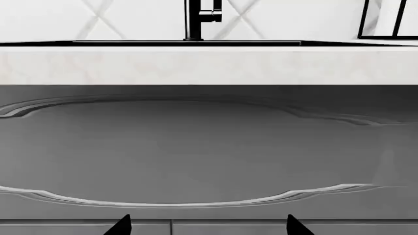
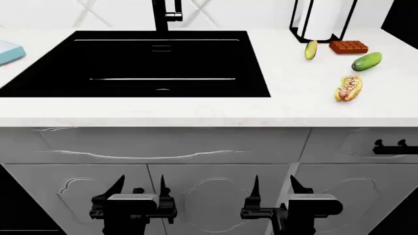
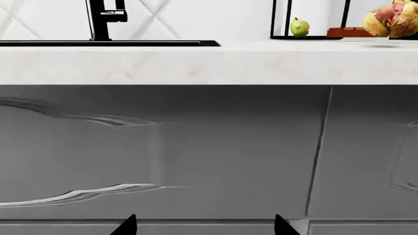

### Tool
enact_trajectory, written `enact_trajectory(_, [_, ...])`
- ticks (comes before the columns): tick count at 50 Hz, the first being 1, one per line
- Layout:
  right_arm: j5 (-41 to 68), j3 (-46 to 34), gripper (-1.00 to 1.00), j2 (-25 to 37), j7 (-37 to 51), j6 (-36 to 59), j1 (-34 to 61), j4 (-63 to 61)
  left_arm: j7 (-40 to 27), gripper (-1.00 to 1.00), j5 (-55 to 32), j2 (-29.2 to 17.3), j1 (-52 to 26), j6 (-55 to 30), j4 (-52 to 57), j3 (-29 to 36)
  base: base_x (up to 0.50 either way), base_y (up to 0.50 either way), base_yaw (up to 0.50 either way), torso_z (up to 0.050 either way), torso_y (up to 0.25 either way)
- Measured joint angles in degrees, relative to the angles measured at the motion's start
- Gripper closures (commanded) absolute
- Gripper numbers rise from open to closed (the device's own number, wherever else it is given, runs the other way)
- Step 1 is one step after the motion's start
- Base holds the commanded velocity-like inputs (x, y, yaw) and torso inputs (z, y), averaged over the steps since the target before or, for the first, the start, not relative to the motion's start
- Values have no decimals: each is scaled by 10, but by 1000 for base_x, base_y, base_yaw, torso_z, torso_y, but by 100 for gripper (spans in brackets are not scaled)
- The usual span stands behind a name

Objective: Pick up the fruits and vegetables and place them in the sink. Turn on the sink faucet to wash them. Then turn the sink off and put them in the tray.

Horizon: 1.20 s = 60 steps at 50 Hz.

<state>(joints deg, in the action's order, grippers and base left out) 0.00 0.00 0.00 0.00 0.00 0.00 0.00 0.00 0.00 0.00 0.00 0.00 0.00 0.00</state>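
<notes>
The corn cob (image 2: 311,49) lies on the white counter right of the black sink (image 2: 39,81), near the green cucumber (image 2: 366,61). In the right wrist view the corn cob (image 3: 299,27) shows small at counter level. The black faucet (image 2: 163,14) stands behind the basin, and the faucet (image 1: 197,19) also shows in the left wrist view. A corner of the light blue tray (image 2: 9,51) shows at the far left. My left gripper (image 2: 139,186) and right gripper (image 2: 274,185) hang open and empty in front of the cabinet doors, well below the counter.
A hot dog (image 2: 348,88) and a brown chocolate bar (image 2: 348,46) lie beside the vegetables. A paper towel holder (image 2: 321,19) stands behind them. Grey cabinet fronts (image 2: 196,161) face both grippers, with a black handle (image 2: 395,146) at right.
</notes>
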Motion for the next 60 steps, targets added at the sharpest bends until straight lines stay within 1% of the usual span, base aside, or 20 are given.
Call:
enact_trajectory(4, [1, -5, -100, 3, 3, -1, 0, -1, -1, -100, -2, -4, 2, -3, 3, 4, 0, 0, 0, 0, 0])
enact_trajectory(6, [2, -8, -100, 6, 4, 2, 0, -4, -2, -100, -6, -6, 3, -13, 9, 7, 0, 0, 0, 46, 0])
enact_trajectory(11, [5, -16, -100, 15, 9, 21, 2, -32, -6, -100, -20, -13, 4, -54, 34, 10, 0, 0, 0, 50, 0])
enact_trajectory(16, [7, -26, -100, 27, 8, 63, 5, -86, -6, -100, -32, -23, 1, -96, 61, 15, 0, 0, 0, 50, 0])
enact_trajectory(22, [14, -39, -100, 43, 0, 132, 16, -164, 6, -100, -48, -48, -10, -170, 118, 26, 0, 0, 0, 50, 0])
enact_trajectory(29, [33, -43, -100, 67, -17, 234, 34, -254, 26, -100, -72, -80, -41, -282, 195, 33, 0, 0, 0, 50, 0])
enact_trajectory(32, [46, -40, -100, 80, -25, 292, 47, -301, 36, -100, -86, -95, -61, -335, 228, 36, 0, 0, 0, 50, 0])
enact_trajectory(35, [69, -30, -100, 94, -38, 372, 71, -358, 51, -100, -104, -109, -88, -392, 263, 36, 0, 0, 0, 17, 0])
enact_trajectory(37, [93, -16, -100, 101, -52, 442, 102, -399, 64, -100, -122, -119, -112, -437, 287, 34, 0, -180, 0, 0, 0])
enact_trajectory(40, [170, 20, -100, 113, -52, 556, 173, -448, 87, -100, -155, -132, -163, -509, 319, 27, 0, -500, 0, 0, 0])
enact_trajectory(43, [291, 58, -100, 143, 7, 645, 252, -460, 110, -100, -189, -138, -224, -572, 342, 21, 0, -500, 0, 0, 0])
enact_trajectory(46, [438, 79, -100, 181, 82, 709, 333, -447, 127, -100, -214, -141, -292, -627, 346, 20, 0, -500, 0, 0, 0])
enact_trajectory(49, [551, 83, -100, 220, 131, 756, 408, -422, 140, -100, -226, -145, -360, -663, 326, 32, 95, -500, 0, 0, 0])
enact_trajectory(52, [615, 74, -100, 259, 144, 785, 476, -390, 154, -100, -229, -148, -423, -676, 292, 53, 243, -478, 0, 0, 0])
enact_trajectory(55, [642, 49, -100, 294, 135, 800, 541, -355, 170, -100, -227, -150, -479, -673, 253, 80, 281, -448, 0, 0, 0])
enact_trajectory(60, [652, 0, -100, 338, 103, 806, 637, -301, 204, -100, -220, -151, -557, -649, 182, 128, 360, -392, 0, 0, 0])
